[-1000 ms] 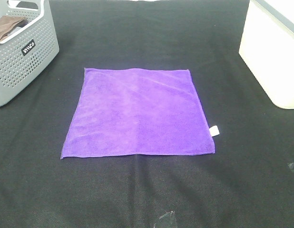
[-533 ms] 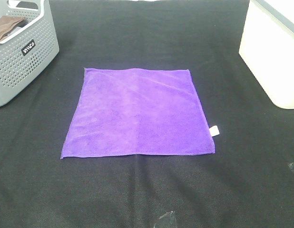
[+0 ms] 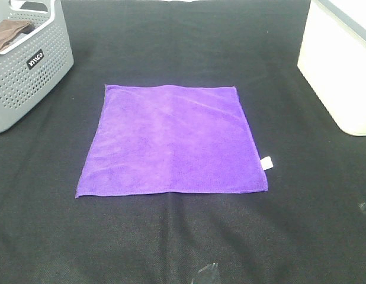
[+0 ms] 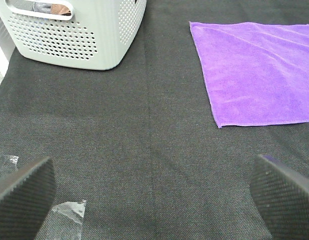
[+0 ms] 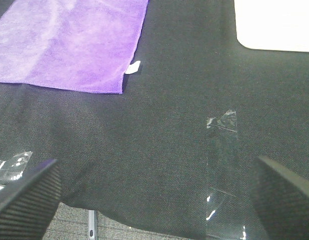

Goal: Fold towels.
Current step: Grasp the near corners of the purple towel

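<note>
A bright purple square towel (image 3: 171,142) lies spread flat on the black table, with a small white tag (image 3: 266,163) at its right edge. It also shows in the left wrist view (image 4: 254,75) and in the right wrist view (image 5: 69,40), tag (image 5: 133,67) included. My left gripper (image 4: 154,192) is open and empty, over the table's near edge, well short of the towel's near left corner. My right gripper (image 5: 154,197) is open and empty, near the front edge, short of the near right corner. Neither arm shows in the high view.
A grey perforated basket (image 3: 26,65) holding a brown cloth (image 3: 8,32) stands at the back left. A white bin (image 3: 340,65) stands at the back right. Bits of clear tape (image 5: 222,145) stick to the black tablecloth (image 3: 183,236) near the front edge.
</note>
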